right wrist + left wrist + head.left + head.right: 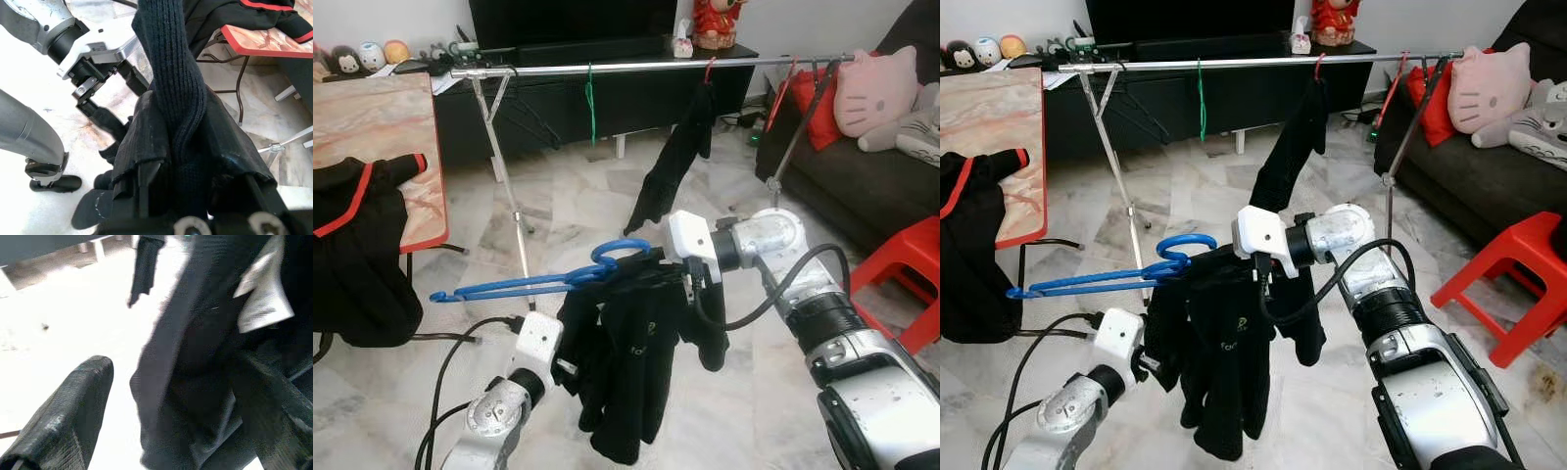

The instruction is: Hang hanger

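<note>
A blue hanger (pixel 524 284) carries a black knit garment (pixel 631 362) and is held level above the floor. My right gripper (pixel 651 271) is shut on the hanger just below its hook, with the knit cloth (pixel 178 98) pinched between its fingers. My left gripper (pixel 571 368) is lower, at the garment's left edge. It is open, with the black cloth (pixel 195 357) between its spread fingers (pixel 73 406). The silver clothes rail (pixel 636 67) runs across the room farther ahead, higher than the hanger.
On the rail hang a green hanger (pixel 591 98), a black garment on a red hanger (pixel 680 157) and more red hangers (pixel 781 93). A marble-topped table (pixel 382 137) with a black-and-red garment (pixel 357 255) stands at left. A sofa (pixel 862 186) and red stool (pixel 901 269) are at right.
</note>
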### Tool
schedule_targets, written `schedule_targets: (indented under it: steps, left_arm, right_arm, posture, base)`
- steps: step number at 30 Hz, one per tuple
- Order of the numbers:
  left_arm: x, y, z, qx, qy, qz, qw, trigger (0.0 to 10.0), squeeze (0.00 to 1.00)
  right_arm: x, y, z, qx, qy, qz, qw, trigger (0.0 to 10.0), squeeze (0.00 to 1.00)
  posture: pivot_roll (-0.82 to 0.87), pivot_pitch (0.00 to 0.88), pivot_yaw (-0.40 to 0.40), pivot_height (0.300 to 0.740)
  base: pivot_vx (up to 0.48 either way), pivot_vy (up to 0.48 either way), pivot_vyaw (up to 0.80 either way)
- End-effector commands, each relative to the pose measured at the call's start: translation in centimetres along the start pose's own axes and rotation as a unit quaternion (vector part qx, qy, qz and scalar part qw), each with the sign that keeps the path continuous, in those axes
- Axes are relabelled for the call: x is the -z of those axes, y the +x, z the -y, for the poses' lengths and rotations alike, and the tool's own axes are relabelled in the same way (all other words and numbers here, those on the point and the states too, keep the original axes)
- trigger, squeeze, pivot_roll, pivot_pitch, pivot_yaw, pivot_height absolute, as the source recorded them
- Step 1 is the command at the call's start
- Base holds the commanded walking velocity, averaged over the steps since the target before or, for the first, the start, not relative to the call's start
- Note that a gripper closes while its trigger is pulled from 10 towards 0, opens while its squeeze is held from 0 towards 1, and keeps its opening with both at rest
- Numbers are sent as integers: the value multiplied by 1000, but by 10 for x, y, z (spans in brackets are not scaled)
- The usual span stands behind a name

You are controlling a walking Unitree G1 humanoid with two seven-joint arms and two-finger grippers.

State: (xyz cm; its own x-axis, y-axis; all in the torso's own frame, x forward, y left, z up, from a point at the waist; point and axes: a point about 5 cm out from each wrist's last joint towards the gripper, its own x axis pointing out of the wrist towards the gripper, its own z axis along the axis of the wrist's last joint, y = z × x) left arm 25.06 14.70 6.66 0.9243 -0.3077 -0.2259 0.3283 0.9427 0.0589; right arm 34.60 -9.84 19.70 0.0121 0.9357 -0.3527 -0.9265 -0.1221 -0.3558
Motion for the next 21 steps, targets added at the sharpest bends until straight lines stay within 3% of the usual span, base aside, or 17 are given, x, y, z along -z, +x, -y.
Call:
schedule_targets:
  steps: [1,14,16,21]
  left_arm:
    - [-1,0,-4,-17,3,4,1000,10000,0]
    - [-2,-2,-15,-49,0,4,999,10000,0]
    - [3,1,-3,0,-19,-10,1000,10000,0]
    - [3,2,1,17,-27,-9,999,10000,0]
  right_arm:
    - [-5,-3,2,7,-13,6,1000,0,0]
    - [-5,-2,3,9,-10,6,1000,0,0]
    - [-9,1,3,8,-18,11,1000,0,0]
    - [-15,0,4,6,-29,16,999,0,0]
  posture:
    - [-28,0,-52,732]
    - [-24,0,-54,732]
    - [-29,0,-53,732]
    - [-29,0,-53,732]
  base:
    - [0,0,0]
    - [0,0,0]
    - [0,0,0]
    - [0,0,0]
